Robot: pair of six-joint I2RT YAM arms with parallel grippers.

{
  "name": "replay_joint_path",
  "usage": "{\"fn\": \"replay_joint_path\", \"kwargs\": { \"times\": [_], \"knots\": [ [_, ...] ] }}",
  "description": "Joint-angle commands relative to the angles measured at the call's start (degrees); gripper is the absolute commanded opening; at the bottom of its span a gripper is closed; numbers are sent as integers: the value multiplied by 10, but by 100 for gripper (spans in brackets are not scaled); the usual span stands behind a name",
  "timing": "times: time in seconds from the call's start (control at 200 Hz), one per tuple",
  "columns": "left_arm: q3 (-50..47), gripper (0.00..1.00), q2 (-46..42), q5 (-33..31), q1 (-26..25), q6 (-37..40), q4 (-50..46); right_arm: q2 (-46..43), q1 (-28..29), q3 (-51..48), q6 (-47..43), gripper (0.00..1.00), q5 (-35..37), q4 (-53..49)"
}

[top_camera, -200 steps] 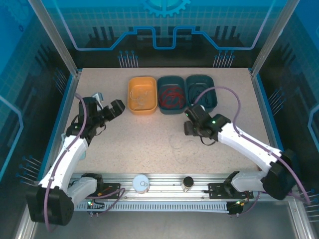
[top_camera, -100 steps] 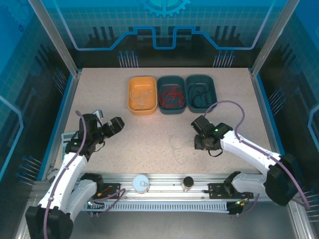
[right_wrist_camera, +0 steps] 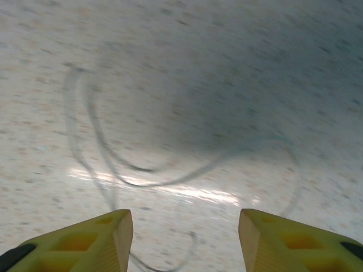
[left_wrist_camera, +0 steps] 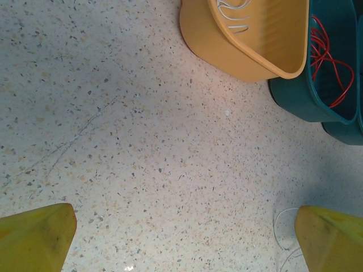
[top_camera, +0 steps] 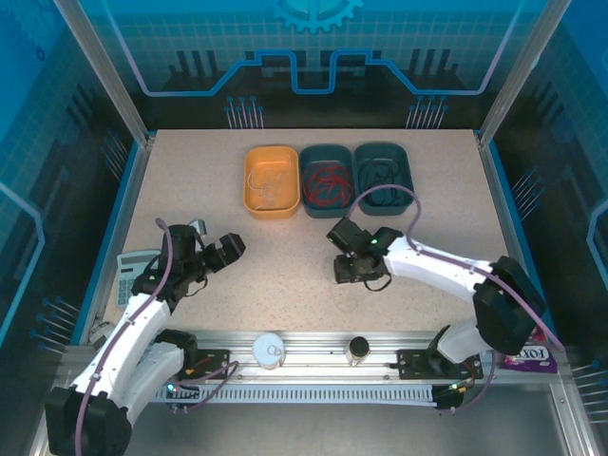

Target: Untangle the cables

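Right wrist, pale cable (right_wrist_camera: 152,183), fingers (right_wrist_camera: 85,243) apart

You have a speckled beige table (top_camera: 285,294) spreading under and around the left pincer (top_camera: 217,242) and the right pincer (top_camera: 338,253), with a soft bright glare (right_wrist_camera: 187,195) on it just ahead of the right pincer. Beyond both pincers stands a translucent blue back wall (top_camera: 190,57) printed with a fine grid, dark circuit-like outlines and a gear emblem (top_camera: 313,11), and matching blue panels (top_camera: 38,190) close in outside each pincer, held by aluminium posts (top_camera: 104,71). Behind the pincers, on your near side, a slotted aluminium rail (top_camera: 313,350) runs along the table's edge.
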Motion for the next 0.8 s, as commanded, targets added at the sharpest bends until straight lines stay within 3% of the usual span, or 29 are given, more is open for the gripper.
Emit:
{"fn": "replay_joint_path", "kwargs": {
  "times": [0.0,0.28,0.325,0.38,0.435,0.795],
  "knots": [
    [-8,99,2,-9,-4,-9,10,56,24,50,-8,53,-5,12],
    [-14,99,8,-9,-4,-5,13,186,30,148,-24,44,39,-27],
    [-14,99,8,-11,-4,-5,13,197,29,156,-34,34,36,-20],
    [-13,99,8,-12,-4,-4,13,206,27,169,-47,11,33,-14],
    [-13,99,8,-14,-4,-4,11,211,27,191,-59,0,37,-21],
    [-8,99,0,-36,-4,-2,-5,165,69,426,-187,0,95,-129]
  ]
}}
